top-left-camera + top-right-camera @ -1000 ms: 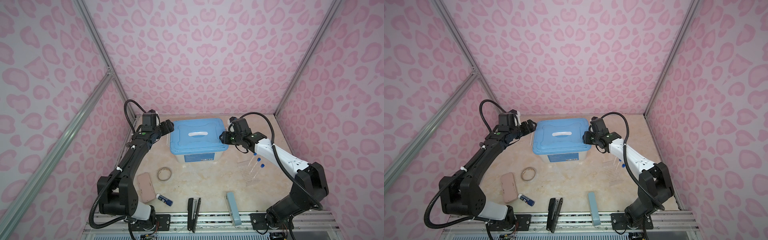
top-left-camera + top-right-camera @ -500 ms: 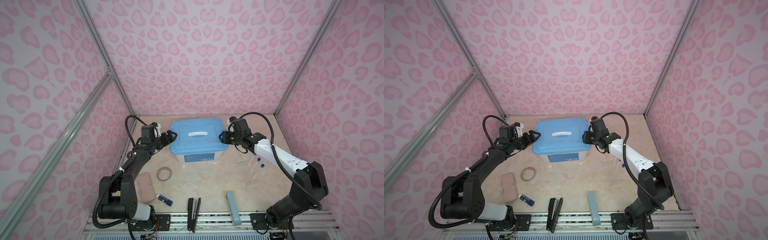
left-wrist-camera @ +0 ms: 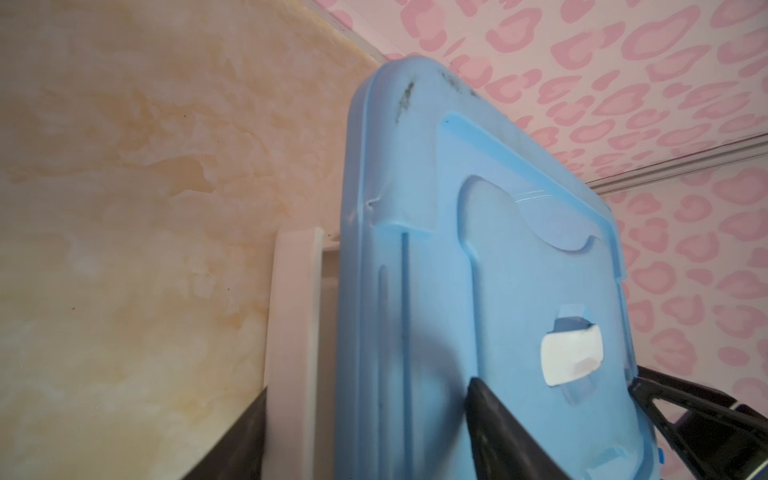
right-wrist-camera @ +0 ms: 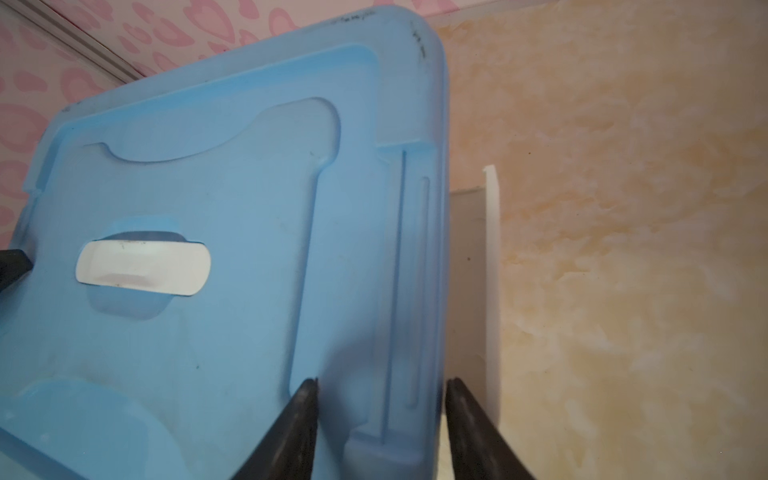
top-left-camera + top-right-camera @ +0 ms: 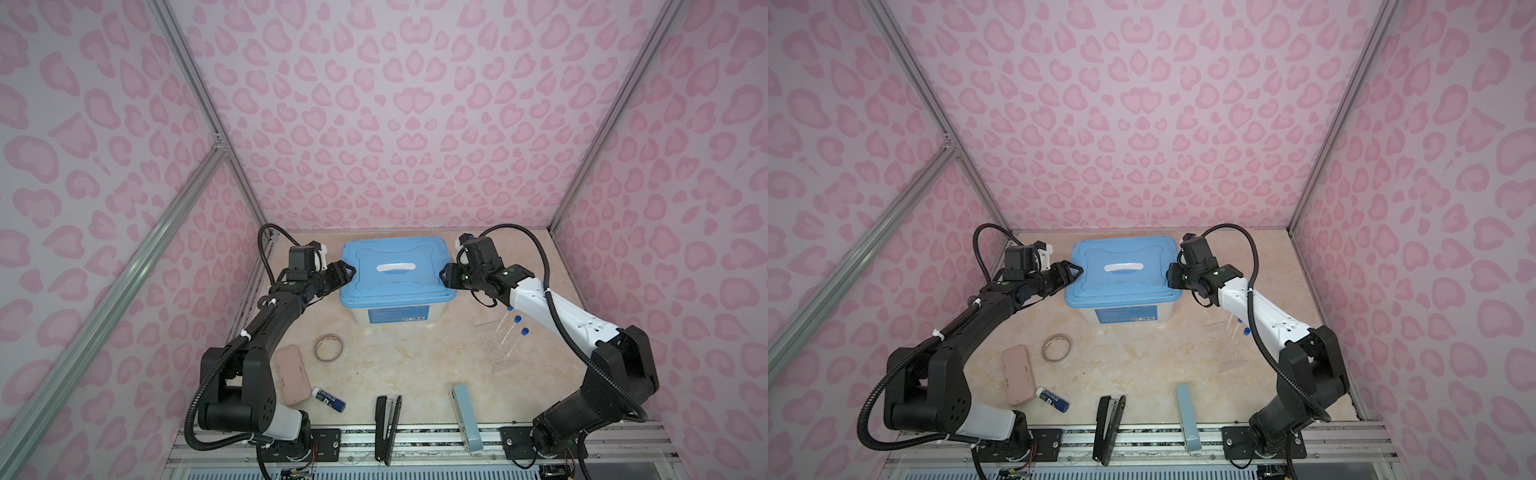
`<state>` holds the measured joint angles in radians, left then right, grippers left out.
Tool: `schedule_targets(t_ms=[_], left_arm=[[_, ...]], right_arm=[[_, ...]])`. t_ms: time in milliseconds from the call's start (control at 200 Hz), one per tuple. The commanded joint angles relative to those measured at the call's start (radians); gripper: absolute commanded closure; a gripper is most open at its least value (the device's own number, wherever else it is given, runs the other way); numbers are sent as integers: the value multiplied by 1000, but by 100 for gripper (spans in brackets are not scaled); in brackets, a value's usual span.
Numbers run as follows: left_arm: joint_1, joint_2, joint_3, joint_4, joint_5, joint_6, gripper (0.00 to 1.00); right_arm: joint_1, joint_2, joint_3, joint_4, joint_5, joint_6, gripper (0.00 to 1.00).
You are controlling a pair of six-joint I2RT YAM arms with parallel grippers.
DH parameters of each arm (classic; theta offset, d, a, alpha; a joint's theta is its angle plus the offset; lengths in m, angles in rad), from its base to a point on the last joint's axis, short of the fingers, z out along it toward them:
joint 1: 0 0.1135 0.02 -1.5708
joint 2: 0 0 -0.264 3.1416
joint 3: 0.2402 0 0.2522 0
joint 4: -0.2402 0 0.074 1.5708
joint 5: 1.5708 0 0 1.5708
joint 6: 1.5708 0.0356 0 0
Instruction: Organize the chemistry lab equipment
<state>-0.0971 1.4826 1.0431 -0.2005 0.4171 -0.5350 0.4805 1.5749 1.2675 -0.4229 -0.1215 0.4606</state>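
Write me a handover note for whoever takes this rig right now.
The right gripper straddles the right rim of the blue lid.
The left gripper straddles its left rim; grip unclear.
The lid sits on the box.
Three blue-capped tubes lie on the table beside the right arm.
Done: nothing seen stowed.
Left: lift the lid, pack the tubes.

You have a lid [image 3: 478,249] of matt, faintly translucent blue plastic, scuffed black along its 12 o'clock edge; its handle [image 4: 141,266] is smooth white plastic. Table [image 5: 415,365]: smooth, marbled, low sheen. Tubes [image 5: 509,334] at 3 o'clock: clear; glass or plastic unclear.
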Motion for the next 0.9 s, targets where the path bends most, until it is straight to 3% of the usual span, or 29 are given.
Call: schedule_targets(t_ms=[0, 340, 450, 710, 805, 820, 830, 900], left_arm=[[-37, 6, 29, -121, -86, 78, 34], [-193, 8, 91, -281, -381, 162, 41], [-196, 15, 80, -289, -400, 153, 44], [-191, 14, 84, -283, -392, 135, 45], [-190, 10, 76, -268, -379, 125, 45], [-190, 10, 75, -267, -377, 125, 45], [-190, 10, 73, -265, -375, 123, 45], [-191, 4, 65, -251, -359, 114, 46]], right_arm=[[0, 11, 2, -143, 48, -28, 50], [0, 2, 20, -157, 57, -41, 50], [1, -12, 39, -166, 55, -57, 48], [-20, -66, 74, -196, 53, -57, 26], [-53, -103, 43, -139, -8, -37, 17], [-58, -109, 33, -122, -24, -34, 5], [-64, -111, 26, -111, -38, -33, 3], [-104, -109, 8, -77, -115, -21, 2]])
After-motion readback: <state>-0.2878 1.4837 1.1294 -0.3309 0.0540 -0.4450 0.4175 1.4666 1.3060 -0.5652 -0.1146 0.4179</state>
